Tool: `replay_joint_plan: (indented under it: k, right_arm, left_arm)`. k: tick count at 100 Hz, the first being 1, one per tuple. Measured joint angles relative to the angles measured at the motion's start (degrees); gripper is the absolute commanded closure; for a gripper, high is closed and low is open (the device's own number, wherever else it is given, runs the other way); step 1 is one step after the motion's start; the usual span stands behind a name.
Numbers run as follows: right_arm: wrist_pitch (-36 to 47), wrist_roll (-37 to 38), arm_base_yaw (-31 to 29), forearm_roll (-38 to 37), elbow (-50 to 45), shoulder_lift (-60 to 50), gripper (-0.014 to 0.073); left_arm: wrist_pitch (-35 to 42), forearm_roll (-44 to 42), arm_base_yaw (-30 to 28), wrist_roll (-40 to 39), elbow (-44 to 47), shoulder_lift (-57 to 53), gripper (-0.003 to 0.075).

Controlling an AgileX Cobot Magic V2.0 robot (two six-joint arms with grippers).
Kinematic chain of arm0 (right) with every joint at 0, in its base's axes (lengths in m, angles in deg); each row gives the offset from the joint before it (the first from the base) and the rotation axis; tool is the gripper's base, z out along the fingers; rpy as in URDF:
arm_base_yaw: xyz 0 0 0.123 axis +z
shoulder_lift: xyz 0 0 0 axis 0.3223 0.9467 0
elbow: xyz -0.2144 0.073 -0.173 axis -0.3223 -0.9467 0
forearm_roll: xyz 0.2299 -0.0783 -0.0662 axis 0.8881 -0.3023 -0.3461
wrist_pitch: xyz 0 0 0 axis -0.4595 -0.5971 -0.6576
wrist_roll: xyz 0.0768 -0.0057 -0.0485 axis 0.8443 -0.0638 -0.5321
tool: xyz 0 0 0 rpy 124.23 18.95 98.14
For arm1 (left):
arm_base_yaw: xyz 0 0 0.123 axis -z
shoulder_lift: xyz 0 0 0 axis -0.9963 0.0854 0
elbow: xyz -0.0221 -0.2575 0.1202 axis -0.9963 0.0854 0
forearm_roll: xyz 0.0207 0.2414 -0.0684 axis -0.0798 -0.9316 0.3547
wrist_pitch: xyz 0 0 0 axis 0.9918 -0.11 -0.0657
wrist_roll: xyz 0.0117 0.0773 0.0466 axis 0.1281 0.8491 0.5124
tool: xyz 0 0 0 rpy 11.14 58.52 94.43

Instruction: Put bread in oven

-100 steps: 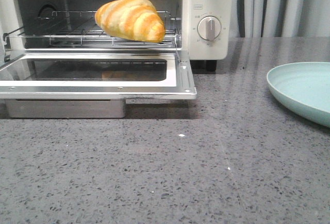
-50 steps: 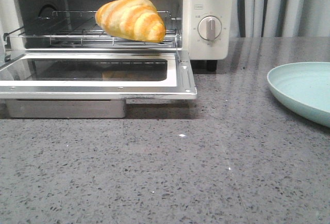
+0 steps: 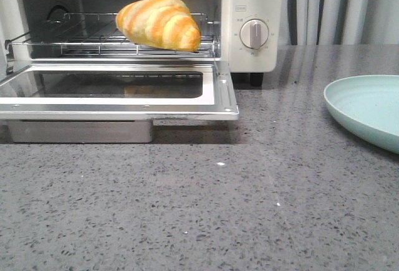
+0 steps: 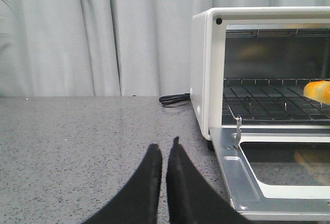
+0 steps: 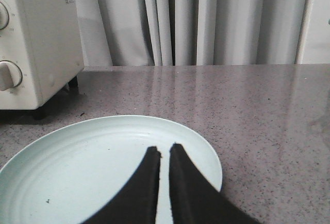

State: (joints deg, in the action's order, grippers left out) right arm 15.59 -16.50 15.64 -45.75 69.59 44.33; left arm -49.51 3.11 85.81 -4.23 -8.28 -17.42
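The bread [image 3: 159,23], a golden-orange striped croissant roll, lies on the wire rack [image 3: 75,37] inside the cream-white oven [image 3: 249,22]. Its drop-down door [image 3: 118,99] hangs open. The bread's end shows in the left wrist view [image 4: 318,91] on the rack of the oven [image 4: 206,69]. My left gripper [image 4: 164,145] is shut and empty, low over the counter beside the oven's side. My right gripper [image 5: 165,151] is shut and empty over a pale green plate [image 5: 77,172]. Neither gripper shows in the front view.
The pale green plate [image 3: 368,109] sits at the right on the grey speckled counter [image 3: 249,209]. Two round knobs [image 3: 253,34] are on the oven's right panel. A black power cord [image 4: 174,99] lies behind the oven. Grey curtains [image 5: 216,18] hang at the back.
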Motion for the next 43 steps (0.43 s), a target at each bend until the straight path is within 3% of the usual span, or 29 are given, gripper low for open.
replay_joint_plan:
  k: [43]
  right_arm:
    - [0.00,0.00,-0.40,0.09,0.00,0.00,0.0578]
  left_arm:
    - [0.00,0.00,0.00,0.00,0.00,0.00,0.0740]
